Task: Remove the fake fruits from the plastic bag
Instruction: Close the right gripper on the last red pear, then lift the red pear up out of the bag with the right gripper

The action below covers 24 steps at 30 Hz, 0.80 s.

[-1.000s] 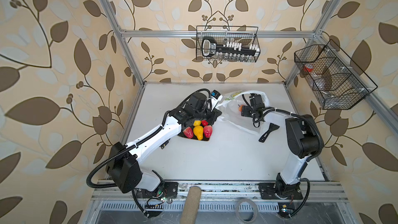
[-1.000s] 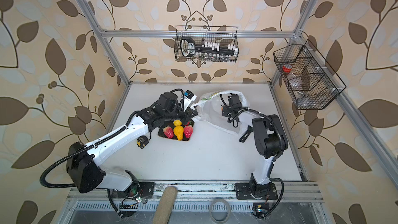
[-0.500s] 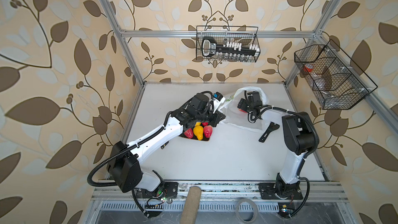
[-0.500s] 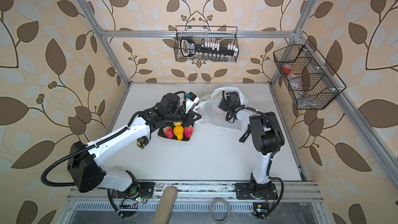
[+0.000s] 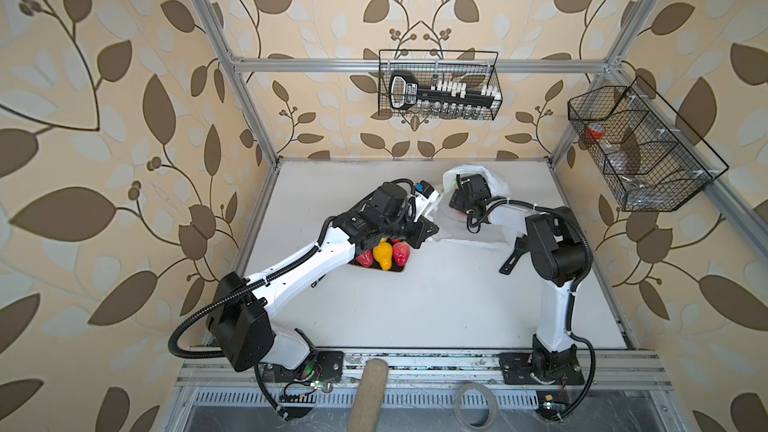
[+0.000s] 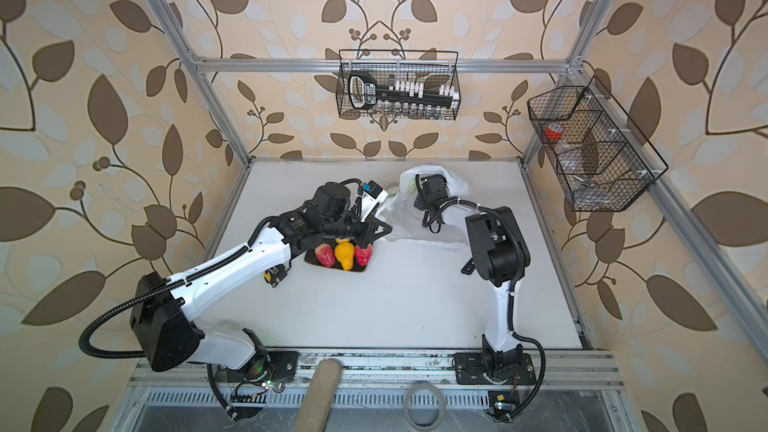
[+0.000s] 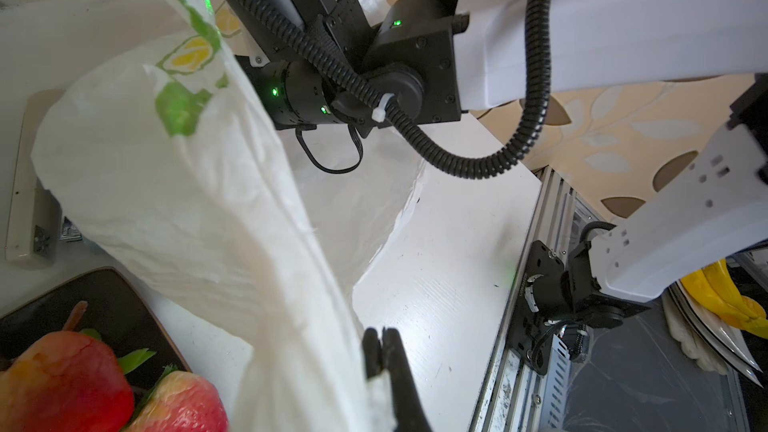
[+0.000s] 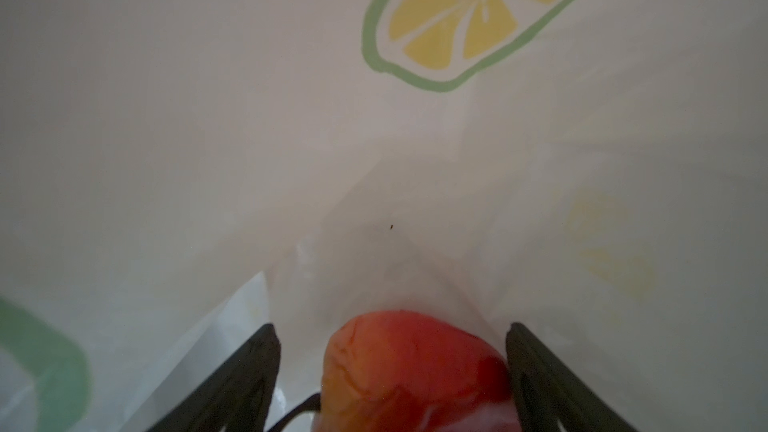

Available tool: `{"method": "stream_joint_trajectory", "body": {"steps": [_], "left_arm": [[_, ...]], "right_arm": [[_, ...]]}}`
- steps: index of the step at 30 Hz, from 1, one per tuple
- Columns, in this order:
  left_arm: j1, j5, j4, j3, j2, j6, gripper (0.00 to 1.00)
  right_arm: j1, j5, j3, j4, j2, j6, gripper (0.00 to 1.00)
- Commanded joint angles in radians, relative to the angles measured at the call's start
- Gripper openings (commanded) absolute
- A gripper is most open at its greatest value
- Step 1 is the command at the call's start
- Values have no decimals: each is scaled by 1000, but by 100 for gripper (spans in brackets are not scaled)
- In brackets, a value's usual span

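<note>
The plastic bag (image 5: 496, 185) (image 6: 455, 184), white with a lemon print, lies at the back of the table. My left gripper (image 5: 432, 228) (image 7: 380, 336) is shut on the bag's edge (image 7: 374, 392) and holds it up. My right gripper (image 8: 390, 332) is inside the bag, open, with a red-orange fake fruit (image 8: 415, 367) between its fingers; the fruit touches one finger and stands clear of the other. In both top views the bag hides those fingers. A red fruit (image 5: 365, 258), a yellow pear (image 5: 383, 255) and another red fruit (image 5: 401, 253) sit on the dark plate (image 5: 399, 270).
A grey-white stapler (image 7: 29, 218) lies beyond the plate. A black tool (image 5: 513, 257) lies beside the right arm. Wire baskets hang on the back wall (image 5: 440, 85) and the right wall (image 5: 640, 151). An aluminium rail (image 7: 536, 243) borders the table.
My right gripper has pushed deeper into the bag, towards the back. The bag now billows up around its wrist. My left gripper has shifted slightly right, still holding the bag's edge.
</note>
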Motion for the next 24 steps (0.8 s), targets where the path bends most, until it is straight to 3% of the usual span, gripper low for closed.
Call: {"method": "stream_joint_trajectory", "body": {"steps": [1,15,24], "left_arm": [[-10,-13,26,0,-45,-1,0],[-10,-53,24,2,-52,-4,0],[-9,-91,20,3,-57,-4,0]], "right_arm": [[2,26,11,-74,47,-34,85],[23,63,77,-138,102,-125,84],[41,84,69,-136,77,-174,63]]}}
